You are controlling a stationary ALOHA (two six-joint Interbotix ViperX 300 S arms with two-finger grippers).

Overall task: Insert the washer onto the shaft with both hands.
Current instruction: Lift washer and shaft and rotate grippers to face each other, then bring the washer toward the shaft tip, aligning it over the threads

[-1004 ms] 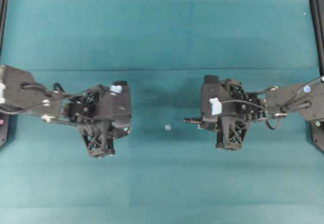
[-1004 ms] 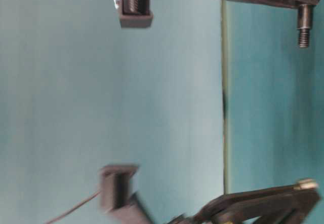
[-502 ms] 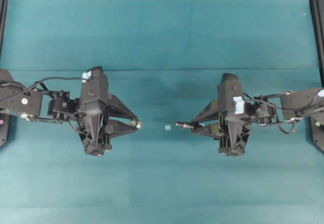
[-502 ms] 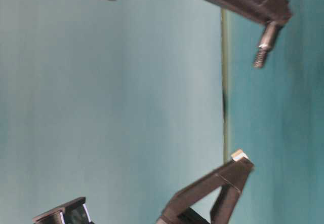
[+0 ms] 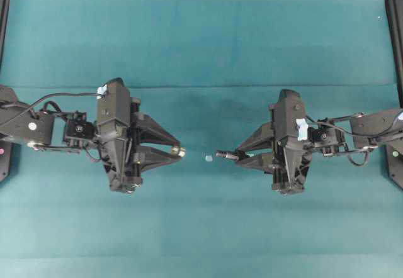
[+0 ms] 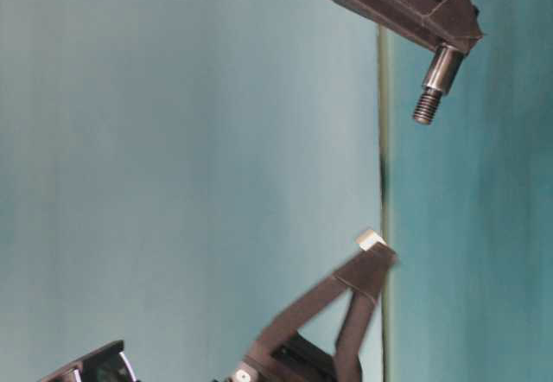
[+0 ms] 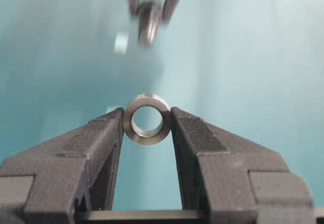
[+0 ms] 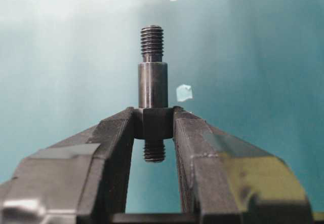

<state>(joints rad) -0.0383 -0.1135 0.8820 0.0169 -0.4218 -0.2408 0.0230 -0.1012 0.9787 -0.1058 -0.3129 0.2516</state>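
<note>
My left gripper (image 5: 179,152) is shut on the washer (image 5: 181,151), a silver-grey ring. In the left wrist view the washer (image 7: 147,137) sits between the jaw tips of the left gripper (image 7: 147,120), its hole facing along the jaws. My right gripper (image 5: 239,156) is shut on the shaft (image 5: 223,155), whose threaded end points left at the washer. In the right wrist view the shaft (image 8: 153,82) stands out past the tips of the right gripper (image 8: 154,123). A gap separates the two parts. The table-level view shows the shaft (image 6: 436,75) and the washer (image 6: 371,240) apart.
A tiny pale whitish-blue chip (image 5: 208,158) lies on the teal mat (image 5: 201,227) between the two grippers, below the line from shaft to washer. It also shows in the right wrist view (image 8: 184,92). Black frame rails (image 5: 395,33) run along both side edges.
Both wrists have rolled so the jaws now face each other. The left gripper has moved right with the washer and the shaft tip has moved slightly left, narrowing the gap.
</note>
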